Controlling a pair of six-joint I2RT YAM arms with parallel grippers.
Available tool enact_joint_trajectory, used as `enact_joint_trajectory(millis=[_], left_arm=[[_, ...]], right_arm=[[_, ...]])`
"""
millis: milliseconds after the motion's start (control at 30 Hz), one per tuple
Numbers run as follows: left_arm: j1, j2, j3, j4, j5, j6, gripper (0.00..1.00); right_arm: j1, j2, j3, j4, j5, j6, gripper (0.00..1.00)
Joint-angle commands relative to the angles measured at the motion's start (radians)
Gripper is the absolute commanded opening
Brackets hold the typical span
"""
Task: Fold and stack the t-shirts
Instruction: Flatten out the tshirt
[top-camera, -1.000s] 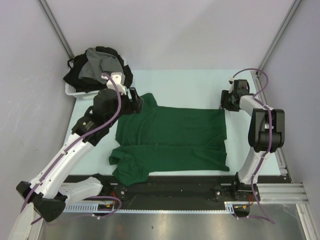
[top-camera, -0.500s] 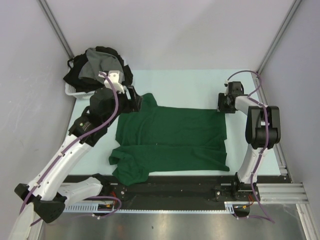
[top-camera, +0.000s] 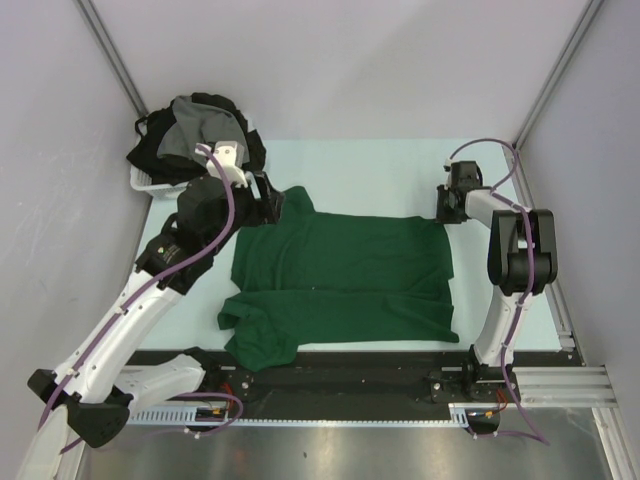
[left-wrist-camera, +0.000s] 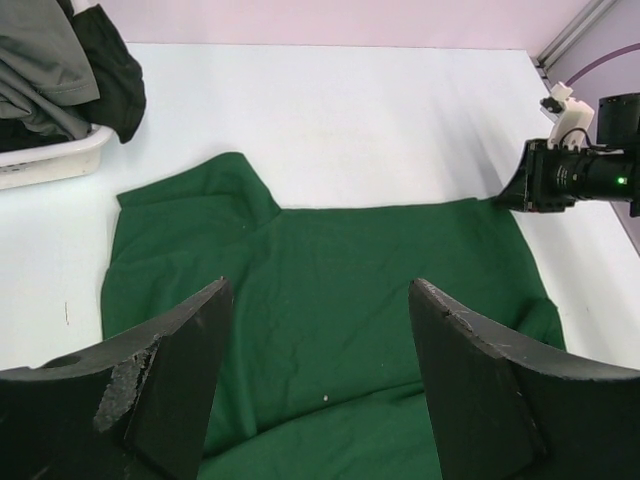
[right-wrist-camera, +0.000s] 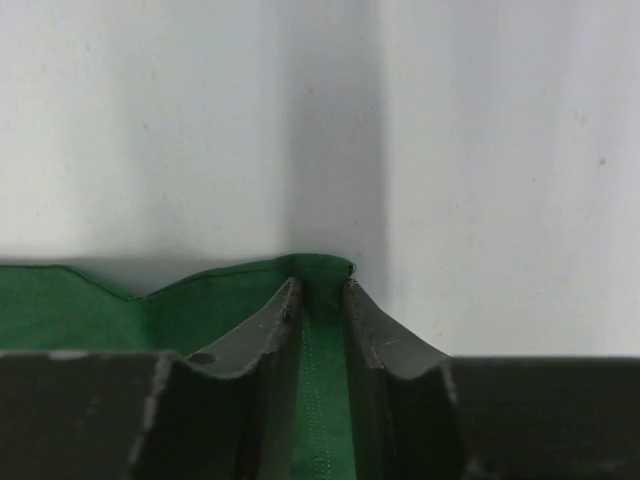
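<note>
A dark green t-shirt (top-camera: 340, 270) lies spread on the pale table, its lower part folded up and one sleeve sticking out at the near left. My right gripper (top-camera: 441, 210) is at the shirt's far right corner. In the right wrist view the green hem (right-wrist-camera: 322, 400) fills the narrow gap of the right gripper (right-wrist-camera: 320, 285), which is shut on it. My left gripper (left-wrist-camera: 320, 285) stands open above the shirt's (left-wrist-camera: 330, 290) far left part, nothing between its fingers. Grey and black t-shirts (top-camera: 195, 130) are heaped in the basket.
The white plastic basket (top-camera: 145, 185) stands at the far left corner, its rim (left-wrist-camera: 50, 160) beside the green shirt. Bare table (top-camera: 380, 170) stretches beyond the shirt. Metal frame posts rise at both far corners. The right gripper (left-wrist-camera: 525, 185) also shows in the left wrist view.
The right gripper has slid left onto the shirt's far right corner and its jaws have narrowed onto the hem. The left arm has barely moved.
</note>
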Motion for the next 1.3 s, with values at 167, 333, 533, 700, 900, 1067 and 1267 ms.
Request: enact_joint_trajectory(millis=[167,333,533,700,900,1067,1267], left_arm=[[-0.002,-0.017,0.033,0.023,0.025,0.023,0.77],[-0.002,-0.016,0.031,0.017,0.030,0.023,0.77],[-0.002,-0.020,0.011,0.007,0.043,0.010,0.77],[-0.002,-0.019,-0.009,-0.004,0.057,0.004,0.77],[-0.003,-0.024,-0.024,-0.016,0.062,-0.002,0.77],[-0.003,-0.027,-0.032,-0.030,0.054,0.003,0.77],[-0.003,-0.027,-0.041,-0.041,0.056,0.003,0.77]], right_arm=[[0.008,0.053,0.051,-0.029,0.037,0.007,0.06],[0.010,0.088,0.109,-0.050,0.071,0.010,0.00],[0.014,0.167,0.257,-0.066,0.103,0.019,0.00],[0.016,0.288,0.465,-0.138,0.120,0.028,0.00],[0.011,0.401,0.715,-0.198,0.129,0.028,0.00],[-0.010,0.478,0.816,-0.202,0.126,0.061,0.00],[-0.042,0.516,0.859,-0.192,0.123,0.079,0.00]])
